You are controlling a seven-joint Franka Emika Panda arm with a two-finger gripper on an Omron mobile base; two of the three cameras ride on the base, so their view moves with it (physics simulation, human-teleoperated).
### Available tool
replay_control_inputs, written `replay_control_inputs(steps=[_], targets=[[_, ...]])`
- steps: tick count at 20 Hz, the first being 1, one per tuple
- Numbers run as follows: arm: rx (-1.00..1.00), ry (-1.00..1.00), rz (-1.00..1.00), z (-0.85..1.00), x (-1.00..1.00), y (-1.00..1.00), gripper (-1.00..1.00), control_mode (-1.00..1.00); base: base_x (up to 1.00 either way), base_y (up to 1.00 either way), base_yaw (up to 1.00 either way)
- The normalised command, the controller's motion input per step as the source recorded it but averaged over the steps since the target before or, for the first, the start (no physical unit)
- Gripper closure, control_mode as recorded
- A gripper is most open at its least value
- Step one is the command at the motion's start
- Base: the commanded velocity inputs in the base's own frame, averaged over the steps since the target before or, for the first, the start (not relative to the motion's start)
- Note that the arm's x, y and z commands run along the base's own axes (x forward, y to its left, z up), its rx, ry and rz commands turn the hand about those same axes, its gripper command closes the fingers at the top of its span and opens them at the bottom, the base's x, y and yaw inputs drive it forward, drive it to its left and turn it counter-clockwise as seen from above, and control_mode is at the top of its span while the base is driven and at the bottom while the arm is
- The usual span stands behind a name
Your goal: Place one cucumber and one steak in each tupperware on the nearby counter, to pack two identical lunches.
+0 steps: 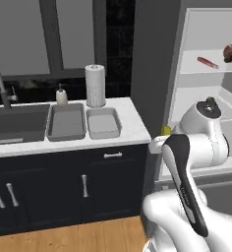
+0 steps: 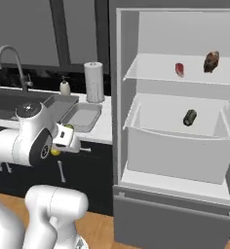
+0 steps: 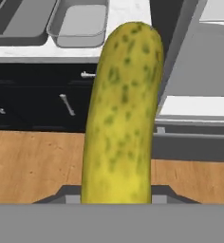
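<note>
- The pincer (image 3: 116, 197) is closed on the yellow cucumber (image 3: 122, 114); in the hand view the fruit stands up from between the finger tips, its long axis running across the pincer's line.
- In the left base view a bit of the yellow cucumber shows at the arm's wrist, off the right end of the worktop (image 1: 130, 123), between it and the open fridge (image 2: 175, 121).
- The two tupperware trays sit side by side on the worktop right of the sink (image 1: 17, 123): the right tupperware (image 1: 103, 123) is nearer the pincer, the left tupperware (image 1: 66, 121) just beyond it. Both look bare.
- So the target lies to the left and farther away, above the cabinet fronts, ahead of the cucumber's tip.
- In the fridge: the dark green cucumber (image 2: 189, 117) in the drawer, the red steak (image 2: 180, 69) and brown steak (image 2: 211, 62) on the shelf above.
</note>
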Motion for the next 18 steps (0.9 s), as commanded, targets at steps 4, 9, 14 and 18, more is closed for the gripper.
replay_control_inputs(steps=[4, 9, 14, 18], targets=[[0.00, 0.00, 0.00, 0.00, 0.00, 0.00, 1.00, 1.00, 0.66, 1.00, 0.00], [0.00, 0.00, 0.00, 0.00, 0.00, 0.00, 1.00, 1.00, 0.98, 0.93, 0.00], [0.00, 0.00, 0.00, 0.00, 0.00, 0.00, 1.00, 1.00, 0.96, 0.49, -0.03], [0.00, 0.00, 0.00, 0.00, 0.00, 0.00, 1.00, 1.00, 0.75, 0.08, 0.00]])
